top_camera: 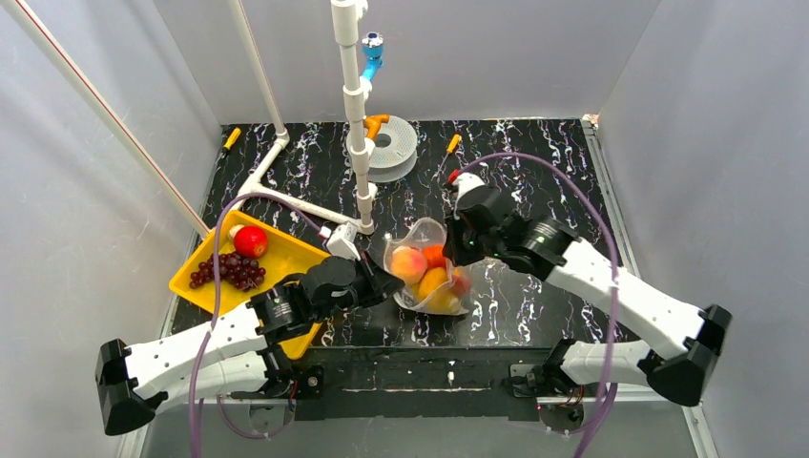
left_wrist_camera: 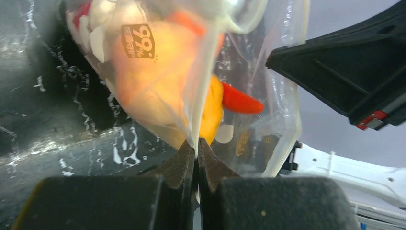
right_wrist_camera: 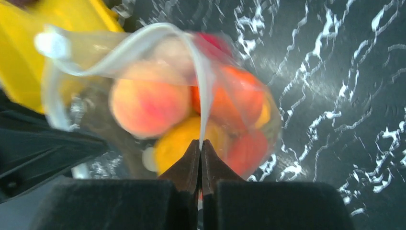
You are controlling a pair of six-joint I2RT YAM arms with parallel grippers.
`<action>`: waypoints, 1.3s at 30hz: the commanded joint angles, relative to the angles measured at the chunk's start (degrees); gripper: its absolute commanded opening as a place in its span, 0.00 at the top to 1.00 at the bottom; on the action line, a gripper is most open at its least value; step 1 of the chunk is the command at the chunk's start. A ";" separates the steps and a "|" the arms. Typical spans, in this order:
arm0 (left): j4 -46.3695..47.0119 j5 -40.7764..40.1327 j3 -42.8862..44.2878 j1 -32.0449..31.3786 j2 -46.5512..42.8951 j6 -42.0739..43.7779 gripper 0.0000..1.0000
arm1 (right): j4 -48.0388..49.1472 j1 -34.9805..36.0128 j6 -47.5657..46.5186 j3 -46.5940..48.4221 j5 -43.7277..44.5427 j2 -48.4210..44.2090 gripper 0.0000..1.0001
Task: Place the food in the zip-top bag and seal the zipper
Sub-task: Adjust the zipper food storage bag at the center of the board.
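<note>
Pinching the zip-top bag (top_camera: pixel 425 232) rim, left tool (left_wrist_camera: pixel 197 146) and right tool (right_wrist_camera: pixel 200 146) are holding it open; loading apple (top_camera: pixel 251 240) and grapes (top_camera: pixel 229 271) is requiring 1 release.

Brown printed patch (left_wrist_camera: pixel 138 41) on zip-top bag (left_wrist_camera: pixel 282 72), above and left of left tool (left_wrist_camera: pixel 197 146) tips: reads "99" with "%", tilted. Adjoining small characters illegible.

Black marbled table (top_camera: pixel 315 172). Yellow tray (top_camera: pixel 286 256), near left. White pipe stand (top_camera: pixel 355 114), far centre; grey spool (top_camera: pixel 393 148) just right of it.
</note>
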 commanded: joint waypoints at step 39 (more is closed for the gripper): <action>-0.37 -8.45 3.81 -0.27 -1.68 -4.29 1.00 | 8.08 14.33 -26.53 -11.46 -8.21 -13.84 0.27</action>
